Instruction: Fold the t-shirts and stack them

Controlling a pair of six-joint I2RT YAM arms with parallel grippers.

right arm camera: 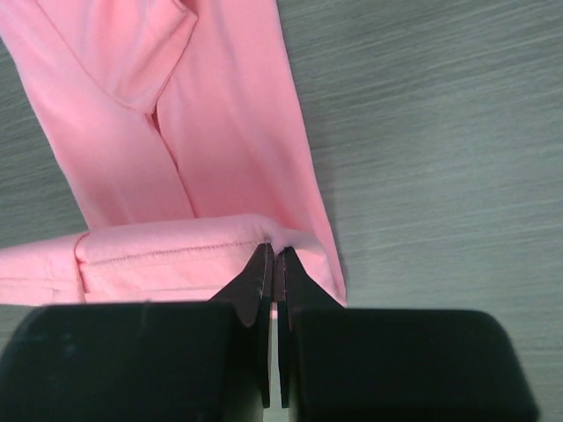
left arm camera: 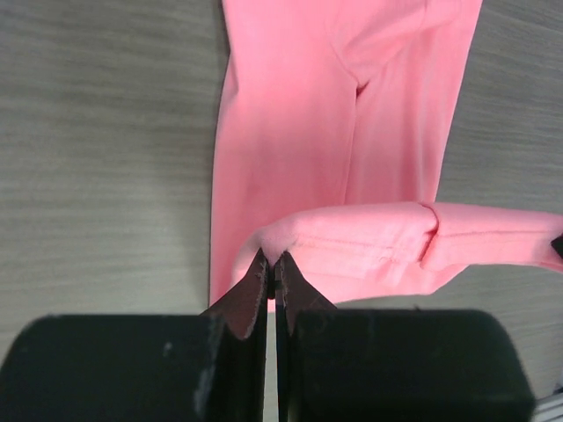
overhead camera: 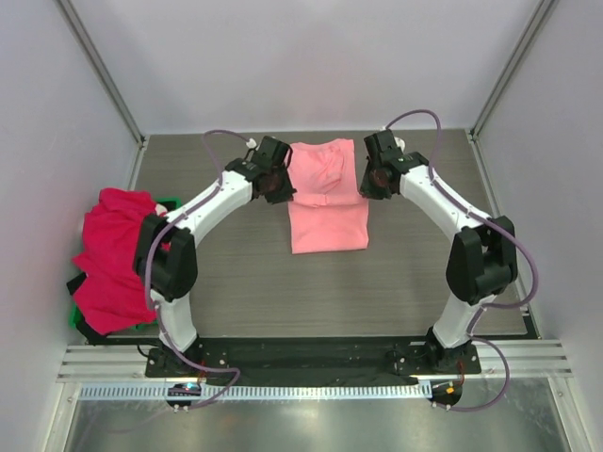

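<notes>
2 grippers: both are closed to a hairline slit, and each pinches pink cloth.
Left gripper (overhead camera: 281,188) (left arm camera: 273,257): the dark fingertips meet on a raised corner of the pink t-shirt (overhead camera: 327,221) (left arm camera: 290,132) (right arm camera: 220,105). The cloth peaks right at the tips.
Right gripper (overhead camera: 369,181) (right arm camera: 273,249): same state. The jaws are pressed together on the opposite corner of the same lifted edge.
Held edge: the stitched hem (right arm camera: 167,255) runs across between the 2 grippers, doubled over and raised off the layer beneath. The stitch line is plain in the right wrist view.
Pink t-shirt, position: middle of the table (overhead camera: 245,282), toward the far side, with 1 gripper at each long side.
Pink t-shirt, shape: a narrow, tall rectangle, light salmon in colour. Diagonal creases at the far end show a sleeve tucked inward. The near part lies flat and smooth. The top view shows a ridge crossing it at gripper level.
Red t-shirts (overhead camera: 113,254): a loose crimson heap at the left edge of the table, well apart from the pink one. How many are in it cannot be told.
Green tray (overhead camera: 170,202): only slivers show, under the heap.
Black cloth (overhead camera: 77,282): small bits poke out at the heap's left and near edges.
</notes>
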